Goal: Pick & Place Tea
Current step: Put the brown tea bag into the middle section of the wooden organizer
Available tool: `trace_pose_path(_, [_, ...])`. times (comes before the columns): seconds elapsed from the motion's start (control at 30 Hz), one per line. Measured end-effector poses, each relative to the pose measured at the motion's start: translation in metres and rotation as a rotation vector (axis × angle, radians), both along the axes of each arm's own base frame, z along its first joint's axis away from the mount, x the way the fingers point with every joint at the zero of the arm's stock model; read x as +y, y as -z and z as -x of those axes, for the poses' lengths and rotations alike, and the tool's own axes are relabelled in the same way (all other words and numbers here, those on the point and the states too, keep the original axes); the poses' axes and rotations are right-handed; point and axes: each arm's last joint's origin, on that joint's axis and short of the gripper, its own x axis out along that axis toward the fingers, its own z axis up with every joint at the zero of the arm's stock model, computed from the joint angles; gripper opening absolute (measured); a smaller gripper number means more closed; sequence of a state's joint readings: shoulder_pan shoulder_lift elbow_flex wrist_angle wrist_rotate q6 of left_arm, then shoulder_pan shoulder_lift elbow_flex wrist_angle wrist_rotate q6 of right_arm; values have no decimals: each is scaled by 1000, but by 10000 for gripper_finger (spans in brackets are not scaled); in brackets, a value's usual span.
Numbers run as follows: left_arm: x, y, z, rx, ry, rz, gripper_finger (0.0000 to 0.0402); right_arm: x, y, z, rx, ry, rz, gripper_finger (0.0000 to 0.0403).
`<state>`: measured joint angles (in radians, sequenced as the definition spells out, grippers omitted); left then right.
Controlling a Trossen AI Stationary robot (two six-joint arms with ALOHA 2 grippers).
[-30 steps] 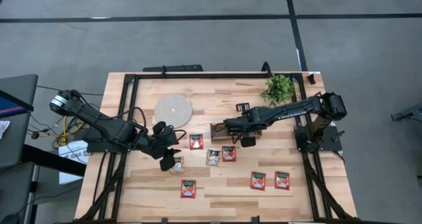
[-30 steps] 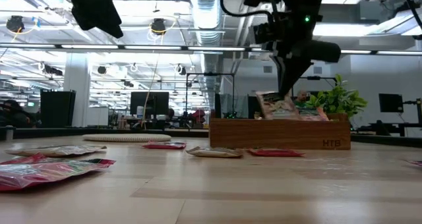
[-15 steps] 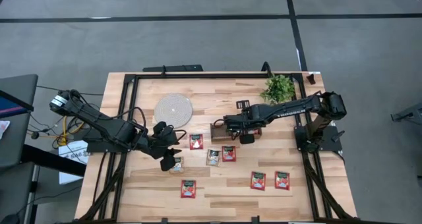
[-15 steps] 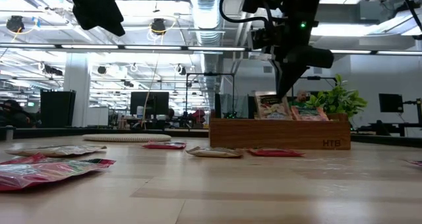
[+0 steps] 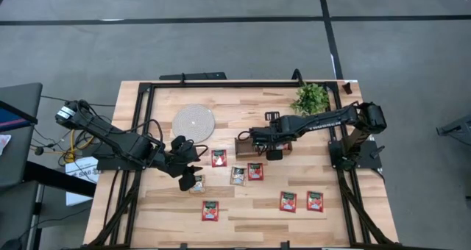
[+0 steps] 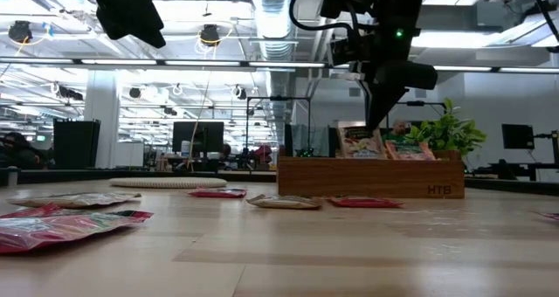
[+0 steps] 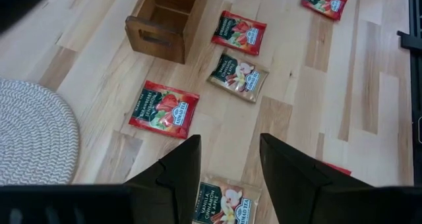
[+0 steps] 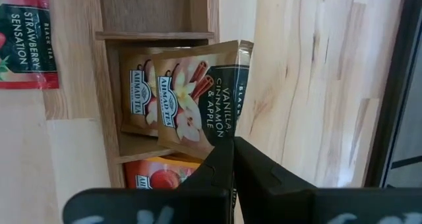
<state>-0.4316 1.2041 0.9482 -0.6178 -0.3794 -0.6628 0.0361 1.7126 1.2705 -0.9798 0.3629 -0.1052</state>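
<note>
My right gripper [image 8: 229,150] is over the brown wooden tray [image 5: 241,146] and shut on a pale vanilla-cinnamon-apple tea sachet [image 8: 198,95]. The sachet stands in the tray's middle compartment, against another pale sachet [image 8: 137,99]. A red sachet [image 8: 155,181] fills the compartment beside it. The third compartment [image 8: 155,10] holds nothing. My left gripper [image 7: 227,174] is open, hovering well above a pale sachet [image 7: 227,205] that lies flat on the table [image 5: 197,184]. More sachets lie flat nearby: red [image 5: 218,158] and pale [image 5: 238,176]. My right gripper pinches the pale sachet between its two fingers at the dark-band edge [image 8: 227,128], coming from above and pointing down. The sachet stands tilted, its top [image 6: 358,131] showing above the tray's rim [image 6: 371,162]. The tray wall hides its lower end.
Red sachets lie toward the near edge [image 5: 210,210], [image 5: 288,201], [image 5: 315,201], and another near the tray [image 5: 255,171]. A round grey-white disc [image 5: 193,121] sits far left of the tray. A green plant [image 5: 310,99] stands at the far right corner.
My right gripper, holding the sachet, has shifted slightly toward the table's far edge over the tray. The sachet has hardly moved sideways in the low view. The left arm has kept still.
</note>
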Motion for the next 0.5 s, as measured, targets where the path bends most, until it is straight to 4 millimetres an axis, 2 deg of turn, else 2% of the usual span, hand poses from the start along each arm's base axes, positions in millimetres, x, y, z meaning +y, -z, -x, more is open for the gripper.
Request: trace_pose_path(0.5, [0,0,0,0,-1,1,149,0,0,1,9,0,3,94])
